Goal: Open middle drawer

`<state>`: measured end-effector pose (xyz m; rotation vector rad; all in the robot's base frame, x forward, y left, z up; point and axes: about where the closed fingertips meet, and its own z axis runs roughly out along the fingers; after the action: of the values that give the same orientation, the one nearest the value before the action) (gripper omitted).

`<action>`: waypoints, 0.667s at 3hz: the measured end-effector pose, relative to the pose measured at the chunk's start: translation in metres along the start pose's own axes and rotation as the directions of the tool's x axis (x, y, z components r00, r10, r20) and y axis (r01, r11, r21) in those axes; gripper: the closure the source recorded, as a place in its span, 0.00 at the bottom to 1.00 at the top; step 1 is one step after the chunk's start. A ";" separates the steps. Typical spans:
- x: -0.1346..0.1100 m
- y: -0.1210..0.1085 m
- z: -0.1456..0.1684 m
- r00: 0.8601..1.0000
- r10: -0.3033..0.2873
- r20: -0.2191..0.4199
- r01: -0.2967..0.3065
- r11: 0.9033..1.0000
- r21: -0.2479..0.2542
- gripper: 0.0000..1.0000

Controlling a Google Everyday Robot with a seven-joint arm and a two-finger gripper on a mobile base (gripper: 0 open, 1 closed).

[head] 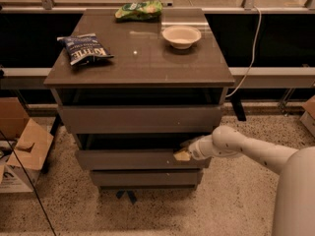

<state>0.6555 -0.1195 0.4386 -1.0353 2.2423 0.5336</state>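
Just right of lower centre, gripper [183, 154] against upper edge of middle drawer [125, 160], grip state impossible to tell.

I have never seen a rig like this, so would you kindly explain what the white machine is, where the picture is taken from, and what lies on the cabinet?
The white shape at the lower right is the arm of a mobile robot. It ends in a claw, its grasping part. There is only one camera view, and it looks down at the front of a grey-brown cabinet with three drawers. Where the camera is mounted is not on record. The claw is at the upper edge of the middle drawer, near its right end, and this is the drawer the robot is meant to open. No loose item shows in the claw. On the cabinet top lie a blue chip bag at the left, a green bag at the back, and a white bowl at the right.
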 end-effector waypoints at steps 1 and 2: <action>0.000 0.000 -0.001 1.000 0.000 0.000 0.000 1.000 0.000 0.26; 0.000 0.000 0.000 1.000 0.000 0.000 0.000 1.000 0.000 0.03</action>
<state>0.6555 -0.1194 0.4392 -1.0357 2.2423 0.5334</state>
